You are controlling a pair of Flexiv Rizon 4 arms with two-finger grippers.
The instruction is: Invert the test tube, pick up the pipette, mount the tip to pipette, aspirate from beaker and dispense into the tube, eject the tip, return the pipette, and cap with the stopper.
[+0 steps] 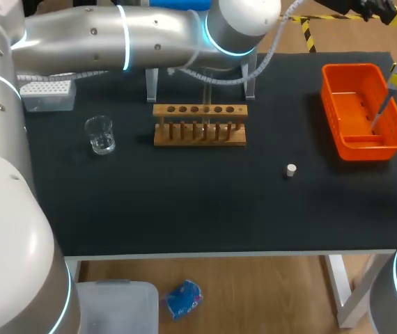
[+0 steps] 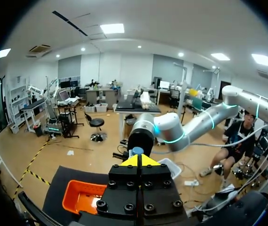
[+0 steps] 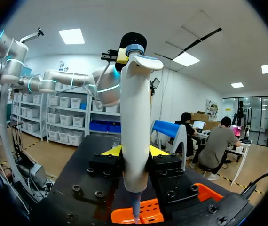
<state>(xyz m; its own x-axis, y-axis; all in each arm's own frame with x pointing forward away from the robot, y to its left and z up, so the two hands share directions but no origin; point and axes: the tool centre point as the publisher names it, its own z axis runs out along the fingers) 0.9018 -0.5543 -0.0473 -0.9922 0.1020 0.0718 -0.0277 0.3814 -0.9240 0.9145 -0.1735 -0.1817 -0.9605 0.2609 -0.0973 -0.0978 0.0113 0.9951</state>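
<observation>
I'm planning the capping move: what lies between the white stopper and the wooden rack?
Nothing. In the head view, only bare black table separates the stopper from the rack.

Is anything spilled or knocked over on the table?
Nothing looks spilled or tipped. The beaker and wooden rack stand upright; the small white stopper sits alone on the table.
</observation>
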